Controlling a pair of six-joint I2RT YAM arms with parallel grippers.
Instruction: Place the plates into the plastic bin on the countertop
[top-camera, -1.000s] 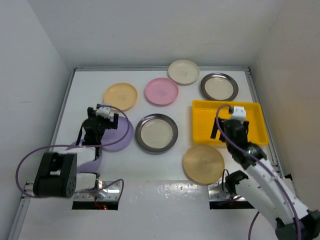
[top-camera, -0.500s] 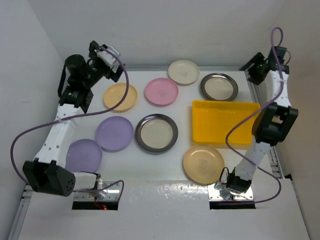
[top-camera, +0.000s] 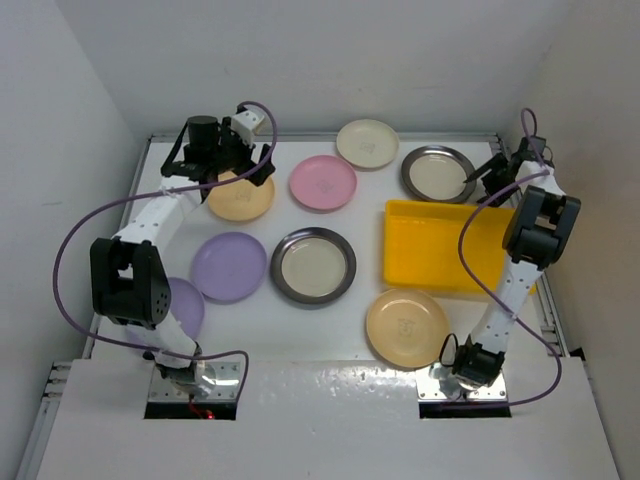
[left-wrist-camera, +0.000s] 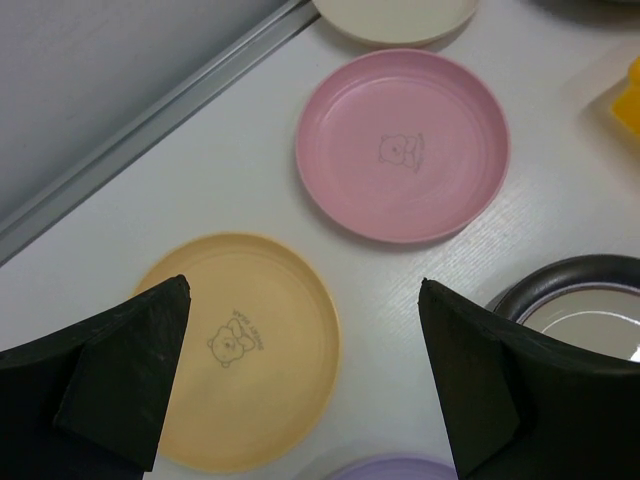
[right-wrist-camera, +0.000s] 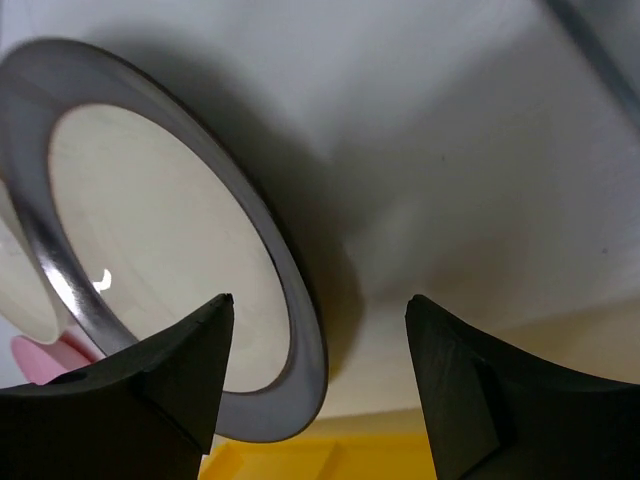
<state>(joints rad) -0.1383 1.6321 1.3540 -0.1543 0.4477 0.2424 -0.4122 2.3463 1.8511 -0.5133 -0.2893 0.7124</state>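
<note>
Left tool (left-wrist-camera: 302, 330) gapes above bear-stamped yellow-orange plate (left-wrist-camera: 265, 385); lettering seemingly illegible.

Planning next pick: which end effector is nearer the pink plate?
Left. The left end effector hovers over the yellow-orange plate beside the pink plate; the right end effector is at the rim of the far steel-rimmed plate.

Counting plates on the worktop (top-camera: 300, 335), and I get eight. Purple first: one purple plate (top-camera: 229, 266), then a second purple plate (top-camera: 183, 305) half hidden behind my left arm, so two. One steel-rimmed plate (top-camera: 313, 266), a second steel-rimmed plate (top-camera: 438, 173), two again. Singles now: one pink plate (top-camera: 323, 182), one yellow-orange plate (top-camera: 240, 195), one cream plate (top-camera: 367, 143), one tan plate (top-camera: 407, 327). One yellow bin (top-camera: 440, 250). And two of mine: left end effector (left-wrist-camera: 300, 390), right end effector (right-wrist-camera: 320, 380).
</note>
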